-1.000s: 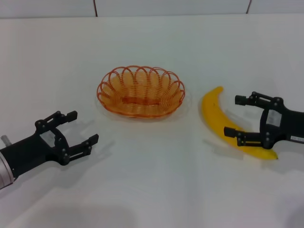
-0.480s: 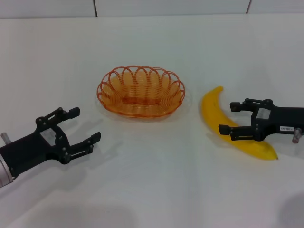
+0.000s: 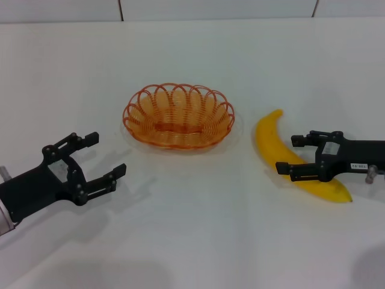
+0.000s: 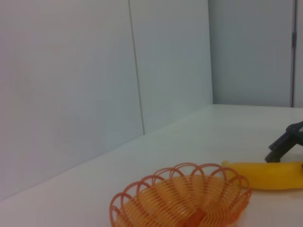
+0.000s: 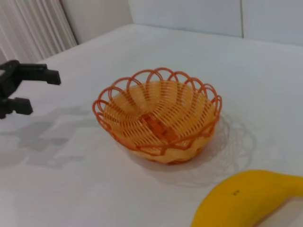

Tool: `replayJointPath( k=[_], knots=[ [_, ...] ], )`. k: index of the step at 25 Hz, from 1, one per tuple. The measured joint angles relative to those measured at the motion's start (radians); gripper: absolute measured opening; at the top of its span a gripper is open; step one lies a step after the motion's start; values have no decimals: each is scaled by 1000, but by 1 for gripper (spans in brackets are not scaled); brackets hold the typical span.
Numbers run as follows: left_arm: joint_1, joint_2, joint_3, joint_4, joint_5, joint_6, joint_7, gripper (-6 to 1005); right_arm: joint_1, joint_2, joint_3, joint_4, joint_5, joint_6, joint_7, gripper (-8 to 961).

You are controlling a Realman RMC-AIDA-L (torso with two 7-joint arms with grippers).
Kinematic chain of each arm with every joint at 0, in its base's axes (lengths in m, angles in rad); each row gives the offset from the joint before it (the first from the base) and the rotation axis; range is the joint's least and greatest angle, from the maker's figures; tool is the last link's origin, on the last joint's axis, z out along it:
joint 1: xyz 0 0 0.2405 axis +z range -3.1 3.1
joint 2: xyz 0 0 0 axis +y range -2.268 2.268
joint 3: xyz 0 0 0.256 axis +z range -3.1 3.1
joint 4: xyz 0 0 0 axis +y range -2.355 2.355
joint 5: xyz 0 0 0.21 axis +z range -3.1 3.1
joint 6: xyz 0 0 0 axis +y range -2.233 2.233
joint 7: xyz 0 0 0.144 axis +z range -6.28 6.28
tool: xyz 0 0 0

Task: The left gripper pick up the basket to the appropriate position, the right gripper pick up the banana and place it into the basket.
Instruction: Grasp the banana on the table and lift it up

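**Right gripper straddles banana, basket waits**

The worktop (image 3: 192, 241) carries the basket (image 3: 178, 116) at centre, within both arms' reach. Right of it lies the banana (image 3: 283, 153), straddled by the spread right gripper (image 3: 295, 155), not yet clenched. The left gripper (image 3: 103, 158) hovers released, near-left, apart from the basket.

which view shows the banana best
The head view: the whole banana lies on the table, the right gripper open around its middle. The left wrist view shows most of it behind the basket; the right wrist view only one end.

A bare lab-like test space is showing: white table (image 3: 198, 241), plain panelled walls (image 4: 71, 94) at twelve o'clock.
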Motion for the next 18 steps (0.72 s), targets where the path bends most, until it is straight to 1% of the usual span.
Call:
replayJointPath(
  k=[8,18],
  knots=[
    [0,1,-2,-1,0,18,1,850,3,1,-21,2,-2,-4,1,871],
    [4,2,-3,-1,0,32,2,849,15,10,-79,-6,3,-49,21,697]
  ],
)
